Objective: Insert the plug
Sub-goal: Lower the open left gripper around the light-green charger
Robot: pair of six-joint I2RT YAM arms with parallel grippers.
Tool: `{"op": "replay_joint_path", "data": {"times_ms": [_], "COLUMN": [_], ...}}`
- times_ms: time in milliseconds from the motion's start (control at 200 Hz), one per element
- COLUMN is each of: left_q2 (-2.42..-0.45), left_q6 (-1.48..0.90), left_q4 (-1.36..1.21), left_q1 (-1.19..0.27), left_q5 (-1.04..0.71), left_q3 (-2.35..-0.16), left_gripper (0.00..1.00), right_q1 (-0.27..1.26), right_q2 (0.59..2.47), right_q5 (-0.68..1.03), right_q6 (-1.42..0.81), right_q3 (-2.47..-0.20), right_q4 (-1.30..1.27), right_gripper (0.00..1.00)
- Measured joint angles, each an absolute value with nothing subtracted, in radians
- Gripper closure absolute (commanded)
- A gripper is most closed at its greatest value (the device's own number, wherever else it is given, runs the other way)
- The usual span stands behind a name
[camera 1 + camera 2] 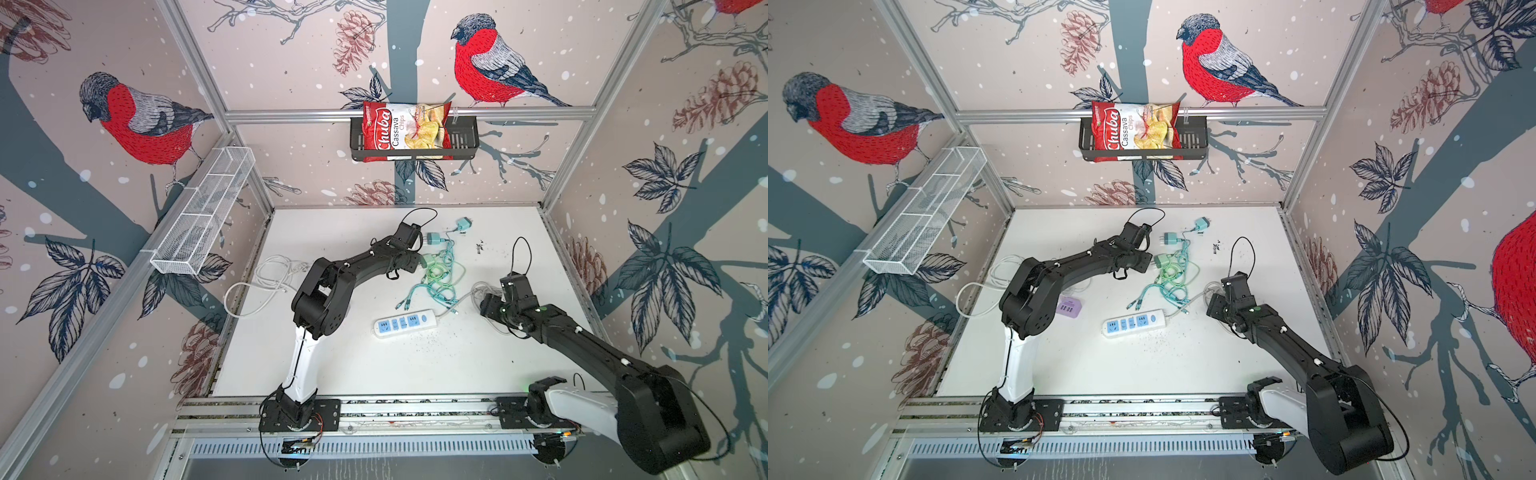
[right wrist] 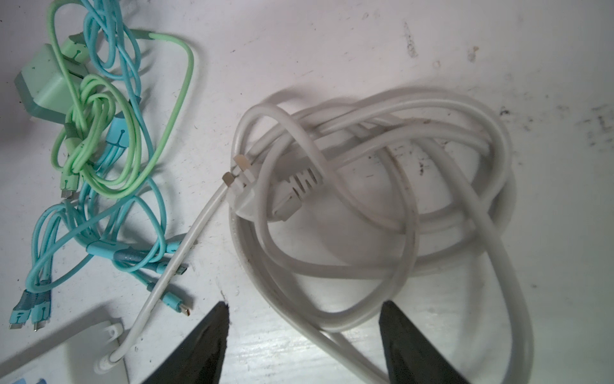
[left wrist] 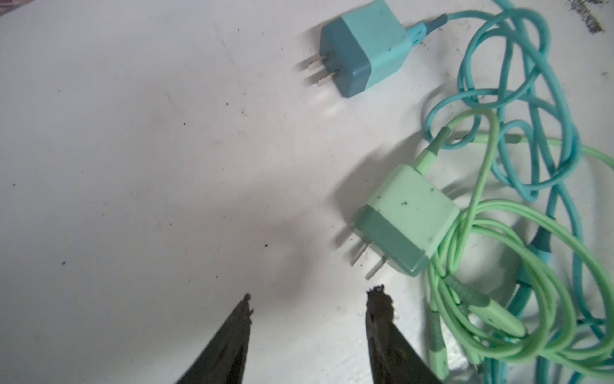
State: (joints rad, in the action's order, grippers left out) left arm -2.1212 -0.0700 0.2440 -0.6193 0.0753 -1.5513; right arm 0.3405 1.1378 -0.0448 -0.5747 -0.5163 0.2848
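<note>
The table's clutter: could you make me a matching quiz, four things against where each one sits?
Things: 1 chips bag; 2 power strip; 3 green charger; 4 white coiled cord.
Places: A beside the open left hand; B in the black basket on the back wall; C under the open right hand; D apart from both hands, sockets facing up.
Pairs: 1-B, 2-D, 3-A, 4-C.

The power strip (image 1: 405, 324) lies mid-counter (image 1: 332, 374). Just behind it sits a tangle of charging cables (image 1: 438, 278), and at the tangle's far edge the far charger (image 1: 435, 239) lies behind the near charger (image 1: 1160, 262). The strip's coiled cord (image 2: 398, 103) lies to its right, with the plug (image 2: 262, 194) resting on the coil. A USB hub (image 1: 1068, 308) lies left of the strip.
</note>
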Motion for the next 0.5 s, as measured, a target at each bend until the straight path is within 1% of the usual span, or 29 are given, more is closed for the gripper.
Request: {"op": "replay_joint_path", "data": {"times_ms": [290, 500], "left_q2": [-2.146, -2.165], "left_q6": [0.067, 0.158], "left_q4": [0.222, 0.222], "left_q1": [-0.678, -0.675], "left_q5": [-0.007, 0.002], "left_q3": [-1.563, -1.581], "left_gripper": [0.45, 0.45], "right_q1": [0.340, 0.340], "right_q2": [1.138, 1.132], "right_q5": [-0.045, -0.045], "right_q6": [-0.570, -0.553], "right_q3": [-0.533, -0.535], "right_q4": [0.287, 0.289], "right_gripper": [0.27, 0.27]}}
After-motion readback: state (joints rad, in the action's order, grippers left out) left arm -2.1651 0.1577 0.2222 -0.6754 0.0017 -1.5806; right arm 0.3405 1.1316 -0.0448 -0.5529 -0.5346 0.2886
